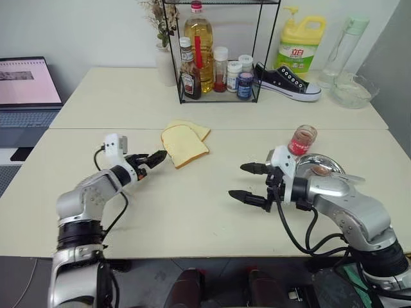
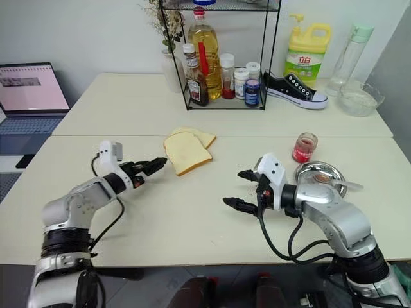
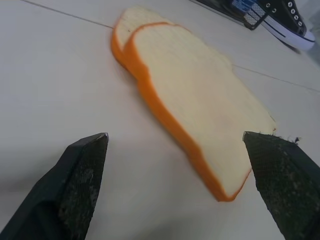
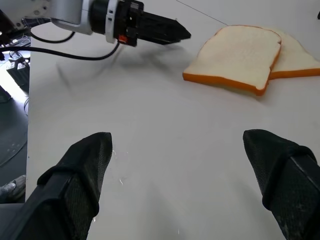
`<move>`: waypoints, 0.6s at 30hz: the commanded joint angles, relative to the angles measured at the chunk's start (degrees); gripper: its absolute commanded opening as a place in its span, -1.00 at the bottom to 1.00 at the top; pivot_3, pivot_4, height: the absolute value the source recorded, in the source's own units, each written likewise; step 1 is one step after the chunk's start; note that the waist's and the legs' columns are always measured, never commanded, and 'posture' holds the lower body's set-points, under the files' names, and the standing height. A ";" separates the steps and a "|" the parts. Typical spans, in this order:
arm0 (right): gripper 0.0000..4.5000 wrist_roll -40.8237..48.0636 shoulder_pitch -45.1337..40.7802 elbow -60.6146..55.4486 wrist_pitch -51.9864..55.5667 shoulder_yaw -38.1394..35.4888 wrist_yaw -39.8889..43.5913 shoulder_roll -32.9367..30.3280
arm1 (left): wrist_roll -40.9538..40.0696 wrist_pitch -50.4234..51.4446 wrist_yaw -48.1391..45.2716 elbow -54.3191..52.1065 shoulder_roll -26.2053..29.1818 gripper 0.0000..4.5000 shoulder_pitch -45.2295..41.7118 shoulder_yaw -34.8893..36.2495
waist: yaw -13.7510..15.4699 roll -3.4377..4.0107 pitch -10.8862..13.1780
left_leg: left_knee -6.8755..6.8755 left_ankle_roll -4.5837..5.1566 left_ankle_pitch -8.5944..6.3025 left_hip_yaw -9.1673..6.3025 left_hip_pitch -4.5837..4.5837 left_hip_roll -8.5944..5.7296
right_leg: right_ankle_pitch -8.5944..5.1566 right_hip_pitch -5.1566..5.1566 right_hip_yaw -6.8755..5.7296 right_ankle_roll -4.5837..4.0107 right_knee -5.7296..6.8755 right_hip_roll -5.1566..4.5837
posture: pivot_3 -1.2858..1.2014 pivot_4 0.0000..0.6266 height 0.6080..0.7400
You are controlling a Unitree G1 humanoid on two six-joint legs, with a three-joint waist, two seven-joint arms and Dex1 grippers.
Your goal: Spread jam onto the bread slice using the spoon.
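Step in hand: I judge this as the approach, before any jam is picked up. Nothing is on the bread yet.
Left gripper (image 1: 156, 158): jaws spread wide, holding nothing; its tips sit just short of the bread slice (image 1: 183, 145), centre of the head view.
Right gripper (image 1: 250, 183): jaws wide apart and empty, hovering over bare table right of centre.
Bread slice: lies flat on top of a second slice (image 1: 199, 129), overlapping it, upper centre of the table.
Spoon (image 1: 339, 176): I see its handle resting across the round steel dish (image 1: 319, 165) at the right, behind my right arm.
Jam: a reddish smear shows in the dish; a small jar (image 1: 302, 140) with red contents stands just behind it.
Next move: I would take my right gripper back to the spoon handle and close on it, while the left steadies the slice.
Surface: pale cream table (image 1: 192, 212), two tops joined at a seam.
Room: wire rack (image 1: 218, 51) of bottles at the back, a sneaker (image 1: 287, 82) beside it, a laptop (image 1: 26, 90) at the far left.
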 commanded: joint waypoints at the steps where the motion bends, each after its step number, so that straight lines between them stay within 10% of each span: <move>1: 0.99 -1.81 -0.38 -0.70 -2.65 0.03 -0.23 0.72 | 2.50 -6.75 -0.33 13.67 -2.36 1.00 -7.27 0.75 | 0.14 -0.07 -0.04 | 0.02 0.00 0.00 -0.02 -0.01 0.00 | 0.00 0.00 -0.03 0.00 0.00 0.00 | 0.03 -0.52 1.00; 8: 1.00 -1.88 0.91 -3.27 -1.08 -1.08 -2.59 1.38 | 5.21 -12.04 -4.68 24.81 -2.86 0.75 -12.82 0.63 | -0.25 -0.08 -0.05 | 0.00 -0.01 0.01 -0.01 0.01 0.00 | 0.01 -0.03 0.02 0.01 0.03 0.01 | 0.03 -0.52 1.00; 18: 1.00 -1.49 1.69 -4.27 -0.39 -2.82 -4.92 2.03 | 6.03 -10.72 -7.52 23.18 -2.36 -0.67 -12.23 0.84 | -0.23 -0.08 -0.05 | 0.01 -0.01 0.00 0.00 -0.01 -0.01 | 0.00 -0.03 0.04 0.01 0.03 0.01 | 0.03 -0.52 1.00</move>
